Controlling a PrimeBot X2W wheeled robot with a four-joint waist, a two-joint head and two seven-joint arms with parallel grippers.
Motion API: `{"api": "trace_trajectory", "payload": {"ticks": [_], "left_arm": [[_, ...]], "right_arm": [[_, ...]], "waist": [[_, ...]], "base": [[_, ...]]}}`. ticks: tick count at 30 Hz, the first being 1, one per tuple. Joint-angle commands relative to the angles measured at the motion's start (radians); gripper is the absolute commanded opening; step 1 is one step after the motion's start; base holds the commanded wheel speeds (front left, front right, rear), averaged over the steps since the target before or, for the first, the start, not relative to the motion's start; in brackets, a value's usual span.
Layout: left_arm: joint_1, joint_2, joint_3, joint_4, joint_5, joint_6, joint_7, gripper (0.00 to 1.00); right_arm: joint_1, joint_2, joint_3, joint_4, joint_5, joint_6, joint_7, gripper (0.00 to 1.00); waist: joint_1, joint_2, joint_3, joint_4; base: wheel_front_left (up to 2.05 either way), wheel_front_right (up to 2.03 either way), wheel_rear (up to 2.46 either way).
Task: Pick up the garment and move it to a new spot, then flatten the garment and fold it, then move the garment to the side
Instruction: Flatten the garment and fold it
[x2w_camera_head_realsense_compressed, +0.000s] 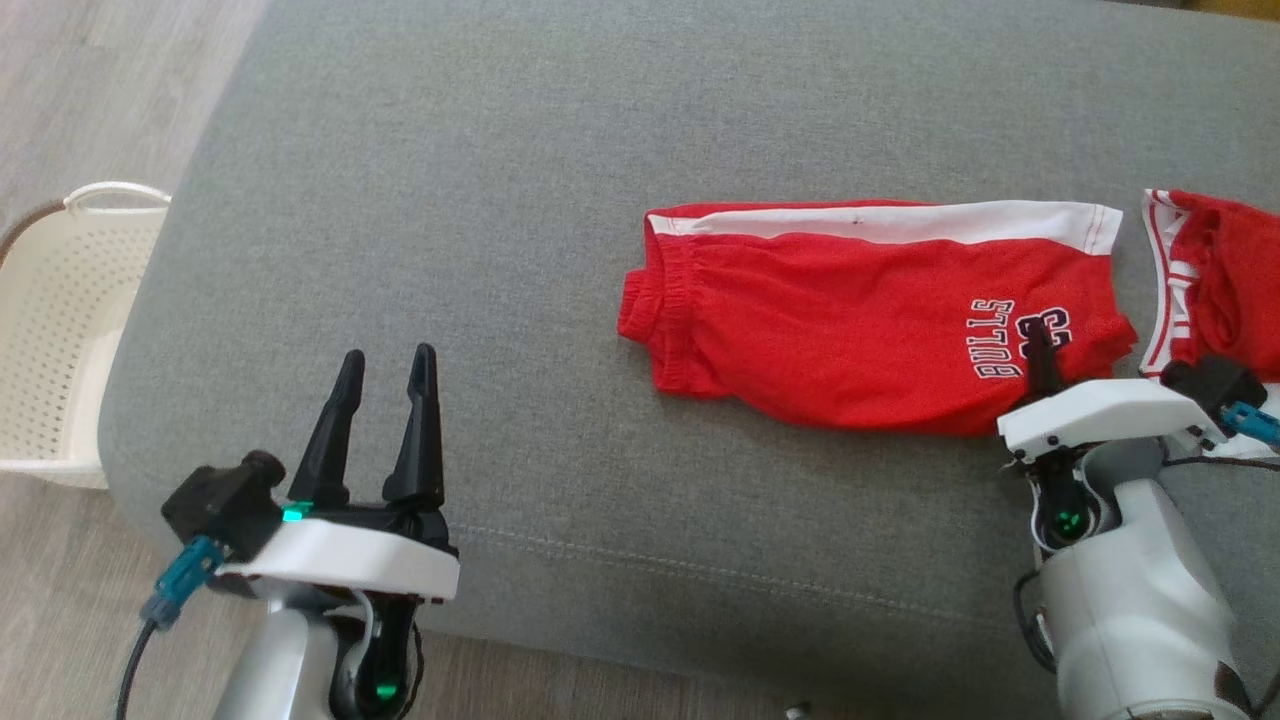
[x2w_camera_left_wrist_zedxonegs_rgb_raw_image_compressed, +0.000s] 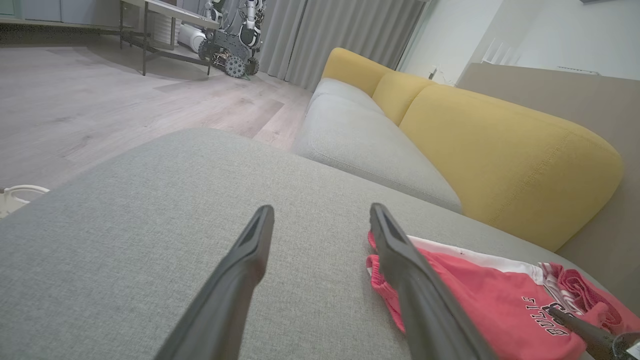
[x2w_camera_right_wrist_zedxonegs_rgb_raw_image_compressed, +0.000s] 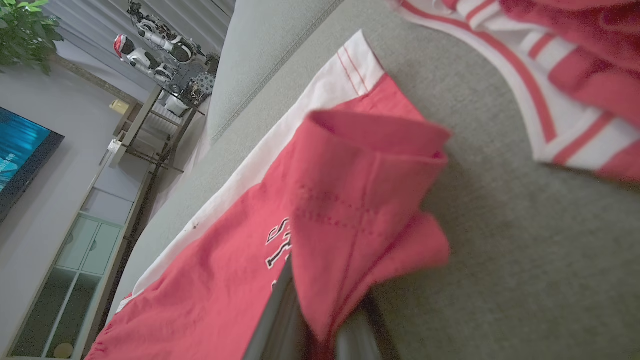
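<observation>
The garment is a pair of red shorts with a white side stripe and dark lettering, lying flat on the grey sofa cushion. My right gripper is shut on its lower right hem corner. In the right wrist view that corner of the garment is raised and curls over my right gripper. My left gripper stands open over bare cushion, well to the left of the shorts. From the left wrist, my left gripper has nothing between its fingers and the garment lies just to its right.
A second red and white striped garment lies crumpled at the cushion's right edge, close to my right arm. A white perforated basket stands on the floor off the cushion's left side. Yellow backrests line the far side.
</observation>
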Motion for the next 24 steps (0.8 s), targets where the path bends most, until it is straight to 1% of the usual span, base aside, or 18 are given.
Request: {"api": "trace_trajectory", "payload": {"ticks": [1,3,7,9,10,11,12,15,21,24], "left_arm": [[-0.02,0.007,0.034,-0.027,0.004,-0.004,-0.012,1.0],[-0.021,0.007,0.034,-0.027,0.005,-0.005,-0.012,1.0],[-0.022,0.007,0.031,-0.026,0.005,-0.006,-0.012,1.0],[-0.021,0.007,0.031,-0.026,0.006,-0.007,-0.012,1.0],[-0.019,0.007,0.033,-0.027,0.006,-0.006,-0.012,1.0],[-0.019,0.007,0.033,-0.027,0.006,-0.006,-0.012,1.0],[-0.018,0.007,0.036,-0.027,0.007,-0.006,-0.012,1.0],[-0.016,0.007,0.04,-0.027,0.006,-0.007,-0.012,1.0],[-0.013,0.007,0.042,-0.027,0.006,-0.008,-0.012,1.0],[-0.011,0.007,0.04,-0.026,0.005,-0.008,-0.012,1.0]], "right_arm": [[-0.02,0.014,0.034,-0.024,-0.017,0.002,-0.024,0.0],[-0.026,0.014,0.044,-0.023,-0.051,0.002,-0.049,0.0],[-0.039,0.014,0.076,-0.039,-0.067,0.002,-0.075,0.0],[-0.043,0.014,0.121,-0.063,-0.066,0.002,-0.086,0.0],[-0.039,0.014,0.177,-0.095,-0.062,0.002,-0.095,0.0],[-0.039,0.014,0.177,-0.095,-0.062,0.002,-0.095,0.0],[-0.028,0.014,0.243,-0.139,-0.05,0.002,-0.1,0.0],[-0.004,0.014,0.329,-0.203,-0.042,0.002,-0.104,0.0],[0.038,0.014,0.465,-0.312,-0.024,0.002,-0.085,0.0],[0.052,0.014,0.512,-0.347,-0.022,0.002,-0.072,0.0]], "waist": [[0.0,0.0,-0.003,0.002],[0.0,0.0,-0.004,0.003],[0.0,0.0,-0.006,0.009],[0.0,0.0,-0.008,0.014],[0.0,0.0,-0.01,0.018],[0.0,0.0,-0.01,0.018],[0.0,0.0,-0.011,0.023],[0.0,0.0,-0.015,0.03],[0.0,0.0,-0.022,0.044],[0.0,0.0,-0.024,0.052]], "base": [[0.0,0.0,0.0],[0.0,0.0,0.0],[0.0,0.0,0.0],[0.0,0.0,0.0],[0.0,0.0,0.0],[0.0,0.0,0.0],[0.0,0.0,0.0],[0.0,0.0,0.0],[0.0,0.0,0.0],[0.0,0.0,0.0]]}}
